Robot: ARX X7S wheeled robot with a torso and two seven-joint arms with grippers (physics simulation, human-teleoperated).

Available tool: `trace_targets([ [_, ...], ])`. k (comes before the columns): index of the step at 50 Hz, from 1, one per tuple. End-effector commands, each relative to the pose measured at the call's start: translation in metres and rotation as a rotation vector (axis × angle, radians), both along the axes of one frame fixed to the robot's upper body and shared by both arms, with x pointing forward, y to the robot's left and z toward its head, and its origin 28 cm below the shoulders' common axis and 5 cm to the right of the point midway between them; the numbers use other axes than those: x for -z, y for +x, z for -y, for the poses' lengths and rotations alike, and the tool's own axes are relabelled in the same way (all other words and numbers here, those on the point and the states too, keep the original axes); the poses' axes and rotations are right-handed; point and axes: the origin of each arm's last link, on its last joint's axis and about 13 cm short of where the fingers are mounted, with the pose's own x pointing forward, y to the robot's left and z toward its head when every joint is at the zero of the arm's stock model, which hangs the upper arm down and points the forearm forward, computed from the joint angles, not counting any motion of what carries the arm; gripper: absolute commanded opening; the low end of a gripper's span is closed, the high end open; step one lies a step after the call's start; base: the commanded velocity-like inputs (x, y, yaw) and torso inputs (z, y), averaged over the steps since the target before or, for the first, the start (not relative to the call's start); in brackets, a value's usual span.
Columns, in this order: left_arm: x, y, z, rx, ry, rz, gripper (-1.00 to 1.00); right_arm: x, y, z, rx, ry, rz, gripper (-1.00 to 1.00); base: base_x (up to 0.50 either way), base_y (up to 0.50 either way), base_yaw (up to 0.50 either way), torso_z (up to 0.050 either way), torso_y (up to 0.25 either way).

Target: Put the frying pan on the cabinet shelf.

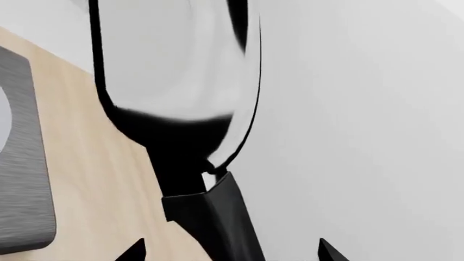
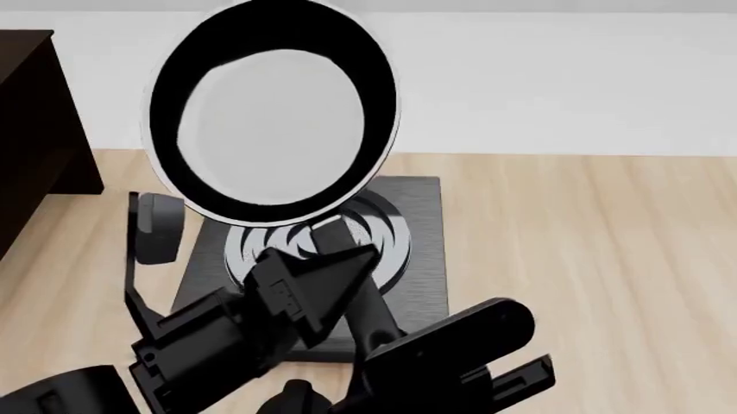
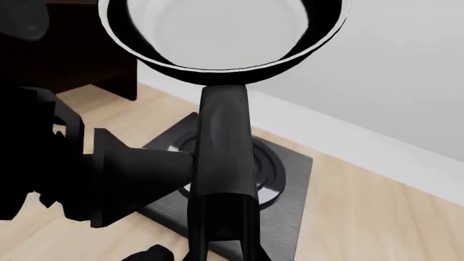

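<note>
Frying pan (image 2: 274, 121): one, being held up in the air above the burner plate, tilted so its light-grey inside is facing the head camera; its bowl is sitting just beyond both grippers, at the far end of the handle (image 3: 223, 147).

Left gripper (image 2: 309, 280): one, reaching in from the side and open around the handle partway along its length. In the left wrist view the two fingertips (image 1: 132, 251) are showing apart on either side of the handle, so the jaws are standing a little open around it; they are not squeezing it.

Right gripper (image 3: 221, 239): one, coming up under the near end of the handle, with the handle running straight out from it; the jaws appear to be closing on the handle.

Burner plate (image 2: 426, 259): one, square and dark with concentric rings, lying on the wooden floor below the pan and just beyond the grippers.

Cabinet (image 2: 34, 129): one, very dark, standing well off to the left gripper's side; its shelf is not showing clearly.
</note>
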Motion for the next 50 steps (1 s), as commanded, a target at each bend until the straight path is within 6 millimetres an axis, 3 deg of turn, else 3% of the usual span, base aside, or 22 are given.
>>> trace_targets([
  [1, 0.001, 0.002, 0.007, 0.018, -0.017, -0.007, 1.0, -0.008, 0.004, 0.002, 0.022, -0.011, 0.077, -1.0, 0.0, 0.0, 0.0, 0.0, 0.0],
  [25, 0.018, 0.012, 0.008, 0.003, -0.016, -0.057, 1.0, -0.008, 0.004, 0.002, 0.024, -0.012, 0.078, -1.0, 0.0, 0.0, 0.0, 0.0, 0.002],
  [26, 0.016, 0.012, 0.008, 0.0, -0.018, -0.056, -1.0, -0.008, 0.004, 0.002, 0.023, -0.012, 0.078, -1.0, 0.0, 0.0, 0.0, 0.0, 0.01],
  [49, 0.004, 0.018, 0.001, -0.086, -0.052, -0.004, -1.0, -0.007, 0.005, 0.001, 0.023, -0.018, 0.076, -1.0, 0.0, 0.0, 0.0, 0.0, 0.002],
  [50, 0.003, 0.018, 0.0, -0.092, -0.05, 0.001, -1.0, -0.007, 0.005, 0.001, 0.035, -0.028, 0.086, 1.0, 0.0, 0.0, 0.0, 0.0, 0.0],
])
